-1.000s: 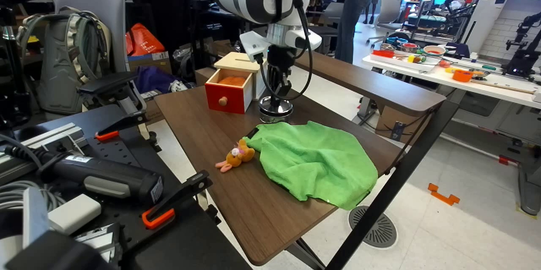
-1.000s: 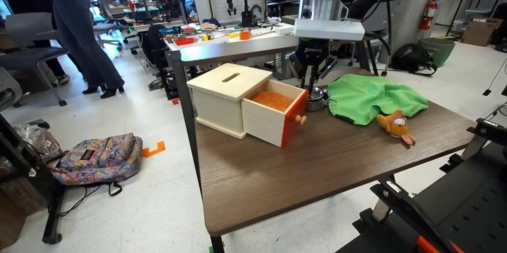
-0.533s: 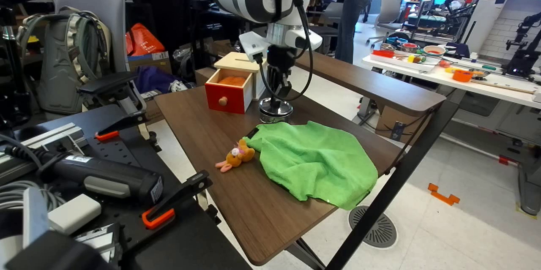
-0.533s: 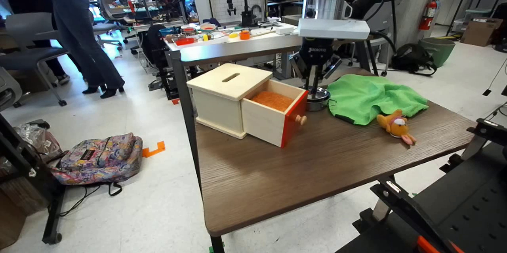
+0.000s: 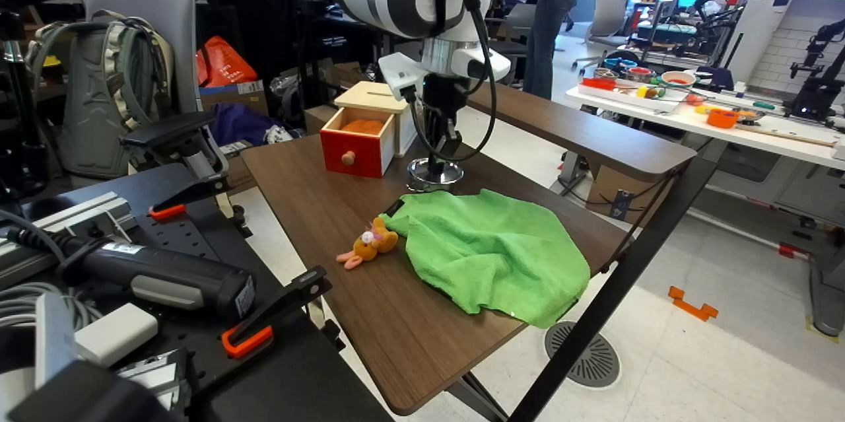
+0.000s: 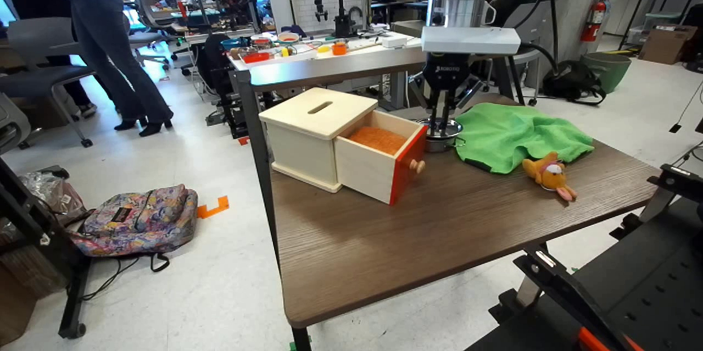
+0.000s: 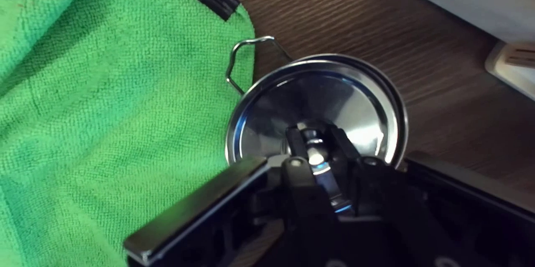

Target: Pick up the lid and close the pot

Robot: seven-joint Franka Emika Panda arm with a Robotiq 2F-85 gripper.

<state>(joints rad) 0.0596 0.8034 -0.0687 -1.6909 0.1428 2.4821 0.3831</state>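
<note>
The lid [image 7: 284, 95] is flat, round and shiny. My gripper [image 7: 313, 131] has its fingers closed around the lid's knob from above. In the wrist view the lid covers most of the pot [image 7: 391, 85], set a little off its centre; a dark strip of pot rim shows on the far and right side. The pot's wire handle points towards the green cloth. In both exterior views the lid [image 5: 450, 174] [image 6: 450, 131] sits at the pot's top, over the pot wall [image 5: 421, 187] [image 6: 439, 146]. The pot's inside is hidden. Whether the lid touches the rim all round, I cannot tell.
The wooden box [image 6: 302, 148] with its red-fronted drawer [image 5: 350, 151] pulled out stands close beside the pot. The green cloth [image 5: 495, 250] lies against the pot's other side. An orange plush toy [image 5: 370, 245] lies by the cloth on the brown table [image 6: 417, 252].
My gripper and the lid have shifted slightly to the right in both exterior views, so the lid sits off-centre over the pot. Box, cloth and toy have not moved.
</note>
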